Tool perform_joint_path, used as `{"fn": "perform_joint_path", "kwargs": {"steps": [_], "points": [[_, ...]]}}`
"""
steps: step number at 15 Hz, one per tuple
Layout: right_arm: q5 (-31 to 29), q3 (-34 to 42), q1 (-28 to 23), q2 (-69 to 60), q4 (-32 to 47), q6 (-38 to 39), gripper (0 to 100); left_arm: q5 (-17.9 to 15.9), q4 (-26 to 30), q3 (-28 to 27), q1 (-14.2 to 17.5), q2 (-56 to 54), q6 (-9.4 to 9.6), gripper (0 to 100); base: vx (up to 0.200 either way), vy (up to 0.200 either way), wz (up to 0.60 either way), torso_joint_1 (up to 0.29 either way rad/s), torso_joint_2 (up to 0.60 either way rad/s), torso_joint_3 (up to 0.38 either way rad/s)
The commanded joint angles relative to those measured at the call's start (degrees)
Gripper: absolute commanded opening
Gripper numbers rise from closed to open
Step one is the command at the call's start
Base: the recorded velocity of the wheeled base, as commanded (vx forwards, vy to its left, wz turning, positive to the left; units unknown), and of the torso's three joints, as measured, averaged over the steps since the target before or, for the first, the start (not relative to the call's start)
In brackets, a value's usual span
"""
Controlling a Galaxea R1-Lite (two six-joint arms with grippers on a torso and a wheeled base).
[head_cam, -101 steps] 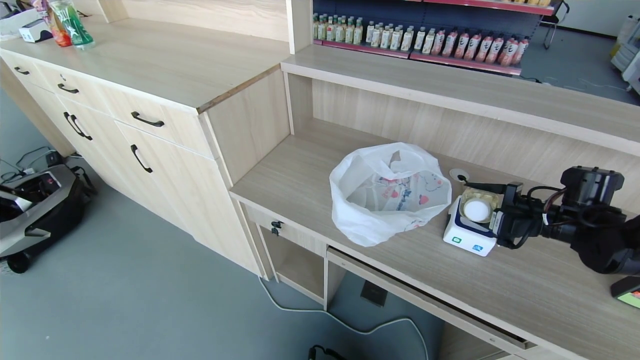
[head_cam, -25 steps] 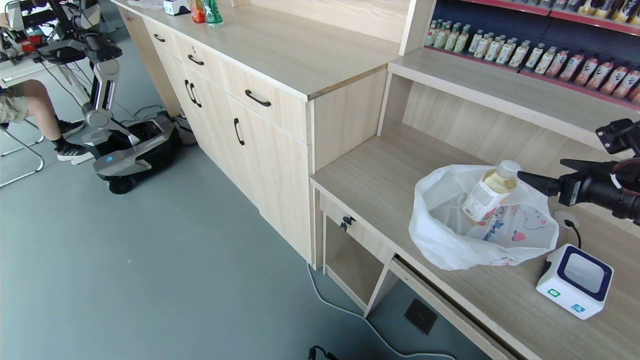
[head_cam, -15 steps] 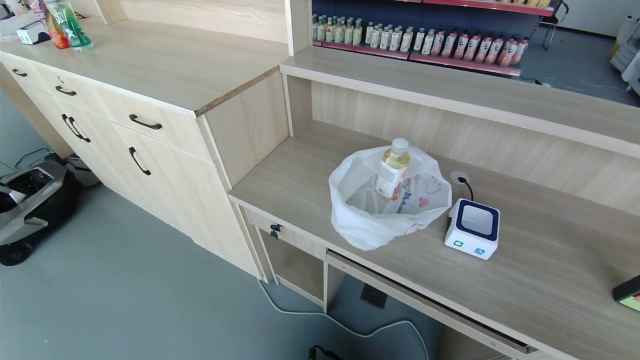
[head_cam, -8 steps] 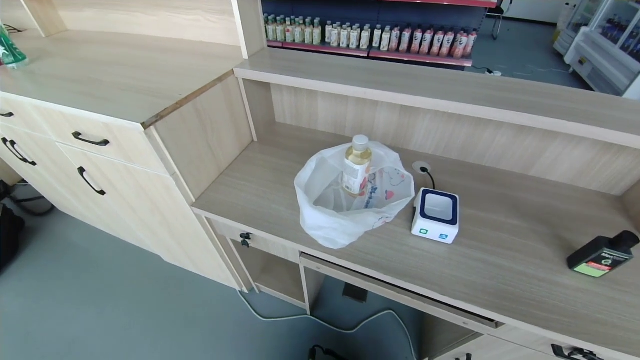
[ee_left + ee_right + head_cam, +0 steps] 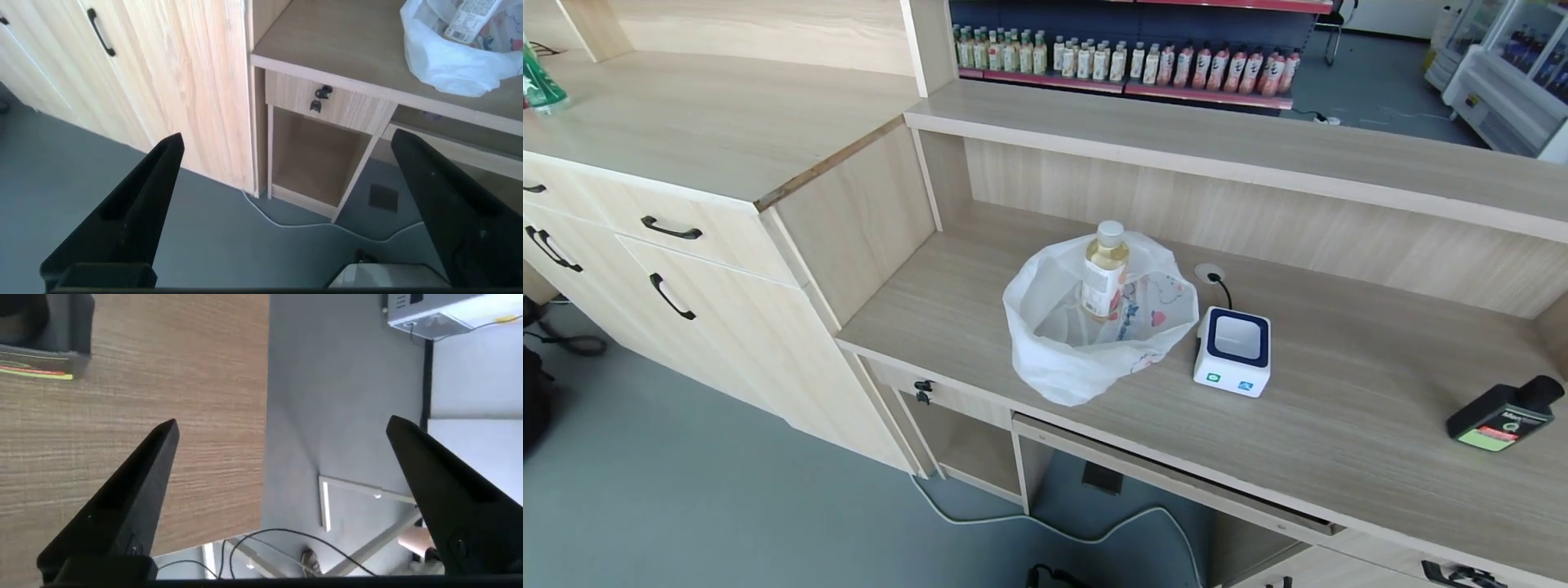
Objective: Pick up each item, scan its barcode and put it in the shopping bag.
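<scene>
On the wooden table [image 5: 1339,441], the white plastic shopping bag [image 5: 1054,363] holds a pale drink bottle [image 5: 1104,273]; the flat black bottle [image 5: 1503,412] lies far right. Left end effector [image 5: 286,139] and right end effector [image 5: 282,423] gape empty; best to grip that bottle's sides, label exposed.

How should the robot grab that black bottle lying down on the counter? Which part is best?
Probably the middle of the black bottle, coming straight down from above. It lies on its narrow side on the counter with its label facing the front and its cap pointing to the right, so both long sides are free to close across. The right gripper is open and looks nearest.
</scene>
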Motion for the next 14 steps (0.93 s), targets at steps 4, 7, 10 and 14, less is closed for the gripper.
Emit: {"fn": "perform_joint_path", "kwargs": {"steps": [4, 7, 10, 14], "points": [[2.5, 2.4, 5.7, 4.4, -1.8, 0.5, 100, 0.1, 0.0, 0.0, 0.0, 0.0, 0.0, 100, 0.0, 0.0, 0.0, 0.0, 0.0, 0.0], [2.5, 2.1, 8.3, 6.2, -4.7, 3.6, 100, 0.1, 0.0, 0.0, 0.0, 0.0, 0.0, 100, 0.0, 0.0, 0.0, 0.0, 0.0, 0.0], [2.5, 0.2, 10.0, 8.1, -6.0, 4.2, 100, 0.1, 0.0, 0.0, 0.0, 0.0, 0.0, 100, 0.0, 0.0, 0.0, 0.0, 0.0, 0.0], [2.5, -2.2, 11.4, 10.1, -6.7, 4.3, 100, 0.1, 0.0, 0.0, 0.0, 0.0, 0.0, 100, 0.0, 0.0, 0.0, 0.0, 0.0, 0.0]]}}
